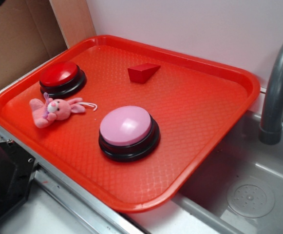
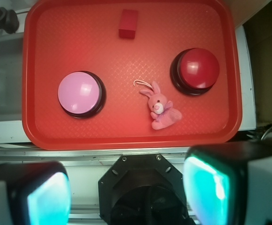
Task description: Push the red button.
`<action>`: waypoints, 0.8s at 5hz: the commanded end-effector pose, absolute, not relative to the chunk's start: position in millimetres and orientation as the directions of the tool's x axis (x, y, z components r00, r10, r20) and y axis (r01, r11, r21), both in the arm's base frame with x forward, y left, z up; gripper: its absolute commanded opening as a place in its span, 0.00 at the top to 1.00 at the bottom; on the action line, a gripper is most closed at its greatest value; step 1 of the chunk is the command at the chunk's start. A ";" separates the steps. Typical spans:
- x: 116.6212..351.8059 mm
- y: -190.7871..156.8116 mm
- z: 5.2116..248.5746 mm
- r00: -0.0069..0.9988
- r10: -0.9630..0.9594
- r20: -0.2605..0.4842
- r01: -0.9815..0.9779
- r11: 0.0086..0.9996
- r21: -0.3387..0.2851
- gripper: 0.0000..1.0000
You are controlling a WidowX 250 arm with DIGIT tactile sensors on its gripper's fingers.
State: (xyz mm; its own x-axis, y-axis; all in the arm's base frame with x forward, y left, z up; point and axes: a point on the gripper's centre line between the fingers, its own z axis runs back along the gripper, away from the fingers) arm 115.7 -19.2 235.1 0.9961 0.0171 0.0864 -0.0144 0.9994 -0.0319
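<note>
The red button [image 1: 59, 74], a glossy dark-red dome on a black ring, sits at the far left of the red tray [image 1: 199, 146]. In the wrist view it [image 2: 199, 68] lies at the right of the tray [image 2: 47, 136]. My gripper [image 2: 126, 194] is open and empty, its two fingers [image 2: 210, 187] wide apart at the bottom of the wrist view. It hangs high above the robot base, short of the tray's near edge and well away from the button. The gripper does not show in the exterior view.
A larger pink-domed button [image 1: 128, 129] stands mid-tray. A small pink plush bunny [image 1: 53, 110] lies between the two buttons. A red wedge block [image 1: 142, 72] sits near the tray's back. A grey sink [image 1: 248, 195] and faucet [image 1: 277, 92] lie to the right.
</note>
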 end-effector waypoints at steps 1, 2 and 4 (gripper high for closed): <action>115.7 -19.2 235.1 0.996 0.017 0.086 -0.014 0.999 -0.032 0.00; 152.7 19.1 185.0 0.990 0.132 -0.052 -0.132 0.991 0.008 0.00; 208.8 81.3 113.6 0.902 0.430 -0.032 -0.430 0.903 0.002 0.00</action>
State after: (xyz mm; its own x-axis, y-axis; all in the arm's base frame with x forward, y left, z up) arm 204.1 73.0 100.3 0.9013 0.4250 -0.0839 -0.4258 0.9048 0.0081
